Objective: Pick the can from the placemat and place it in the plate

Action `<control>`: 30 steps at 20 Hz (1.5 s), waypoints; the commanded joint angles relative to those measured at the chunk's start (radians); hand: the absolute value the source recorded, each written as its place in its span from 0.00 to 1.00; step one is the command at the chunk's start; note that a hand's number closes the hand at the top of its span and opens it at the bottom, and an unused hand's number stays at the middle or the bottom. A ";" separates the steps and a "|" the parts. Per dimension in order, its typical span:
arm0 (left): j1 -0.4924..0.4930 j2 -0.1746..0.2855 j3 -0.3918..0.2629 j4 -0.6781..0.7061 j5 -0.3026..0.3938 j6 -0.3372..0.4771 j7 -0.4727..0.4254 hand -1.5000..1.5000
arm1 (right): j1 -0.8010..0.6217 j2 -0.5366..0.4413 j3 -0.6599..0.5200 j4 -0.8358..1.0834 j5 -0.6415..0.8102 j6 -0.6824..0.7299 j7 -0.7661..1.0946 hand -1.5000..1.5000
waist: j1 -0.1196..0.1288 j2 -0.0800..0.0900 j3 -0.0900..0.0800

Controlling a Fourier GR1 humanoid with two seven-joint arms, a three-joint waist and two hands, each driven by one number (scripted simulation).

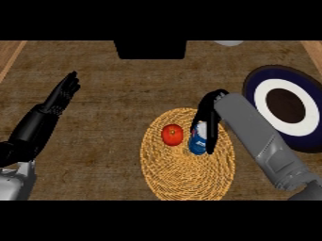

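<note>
On the placemat (184, 176), our right hand (207, 114) curls round the can (195, 147); plate (260, 81) at two o'clock, left hand (61, 95) open at nine.

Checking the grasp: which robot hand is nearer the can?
Right. The right robot hand curls around the can; the left robot hand rests open, far to its left.

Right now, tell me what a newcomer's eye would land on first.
The right robot hand closed round the blue can on the woven placemat at centre, a red fruit beside it. To the right lies the dark-rimmed plate; the left robot hand rests open at the left.
</note>
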 commanded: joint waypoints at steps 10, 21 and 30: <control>0.031 -0.035 -0.005 -0.015 -0.035 -0.014 0.003 0.50 | 0.109 0.025 0.019 -0.244 0.164 -0.268 -0.003 1.00 | 0.010 0.021 0.012; 0.019 -0.030 0.007 0.000 -0.030 -0.007 0.013 0.50 | -0.092 0.041 0.192 -0.425 0.693 -1.147 0.293 1.00 | -0.020 -0.009 0.011; 0.029 -0.022 0.040 0.005 -0.030 0.000 0.005 0.50 | -0.137 0.112 0.225 -0.611 0.963 -1.253 0.633 1.00 | -0.045 -0.007 0.012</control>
